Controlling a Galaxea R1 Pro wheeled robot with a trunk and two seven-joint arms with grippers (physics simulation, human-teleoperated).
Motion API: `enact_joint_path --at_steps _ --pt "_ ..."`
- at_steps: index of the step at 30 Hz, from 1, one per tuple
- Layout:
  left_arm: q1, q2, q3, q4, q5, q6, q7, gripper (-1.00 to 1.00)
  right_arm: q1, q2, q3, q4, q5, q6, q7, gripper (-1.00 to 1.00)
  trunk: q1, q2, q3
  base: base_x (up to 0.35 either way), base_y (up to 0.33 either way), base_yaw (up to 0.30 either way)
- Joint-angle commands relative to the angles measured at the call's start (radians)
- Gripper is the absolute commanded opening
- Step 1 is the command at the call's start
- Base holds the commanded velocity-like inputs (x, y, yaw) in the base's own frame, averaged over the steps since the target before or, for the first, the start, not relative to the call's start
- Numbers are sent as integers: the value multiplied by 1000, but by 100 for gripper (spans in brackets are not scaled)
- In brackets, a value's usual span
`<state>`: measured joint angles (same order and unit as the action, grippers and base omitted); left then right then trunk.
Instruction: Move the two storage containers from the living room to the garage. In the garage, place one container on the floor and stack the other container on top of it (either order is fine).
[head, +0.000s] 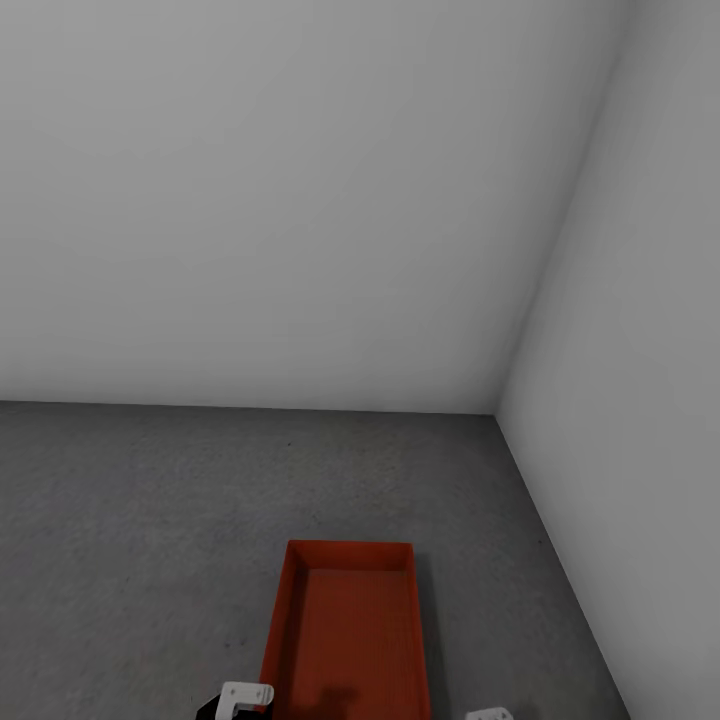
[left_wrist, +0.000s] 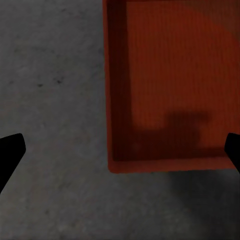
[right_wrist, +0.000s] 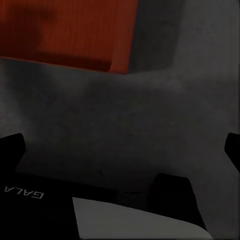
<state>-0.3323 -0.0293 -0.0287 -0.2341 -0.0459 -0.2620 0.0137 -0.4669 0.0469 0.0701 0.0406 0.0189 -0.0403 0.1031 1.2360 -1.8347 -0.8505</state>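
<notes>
ribbed orange-red storage container (head: 350, 630) on speckled concrete floor (head: 130, 520), both grippers spread, empty

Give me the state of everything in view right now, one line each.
Storage container: on the concrete floor, upright, nothing inside, ungripped.
Left end effector: open, above the container's near corner, holding nothing.
Right end effector: open, over bare floor beside the container, holding nothing.

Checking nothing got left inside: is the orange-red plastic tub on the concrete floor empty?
Empty. The orange-red ribbed plastic tub shows bare ribbed bottom in the head and left wrist views, with just a shadow across it; its near end is cropped.
</notes>
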Motion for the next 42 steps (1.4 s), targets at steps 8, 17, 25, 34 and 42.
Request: enact_joint_path --at_steps 8,17,25,34,42 --pt "-1 0 -2 1 -5 -3 2 100 9 -20 7 5 1 -5 1 100 0 0 -1 0 0 0" --pt "-1 0 -2 1 -5 -3 2 100 11 -22 7 5 1 -6 0 100 0 0 -1 0 0 0" --pt "-1 0 -2 1 -5 -3 2 100 11 -22 7 5 1 -6 0 100 0 0 -1 0 0 0" --pt "-1 0 -2 1 -5 -3 2 100 11 -22 7 5 1 -6 0 100 0 0 -1 0 0 0" --pt "-1 0 -2 1 -5 -3 2 100 11 -22 7 5 1 -6 0 100 0 0 -1 -49 0 0"
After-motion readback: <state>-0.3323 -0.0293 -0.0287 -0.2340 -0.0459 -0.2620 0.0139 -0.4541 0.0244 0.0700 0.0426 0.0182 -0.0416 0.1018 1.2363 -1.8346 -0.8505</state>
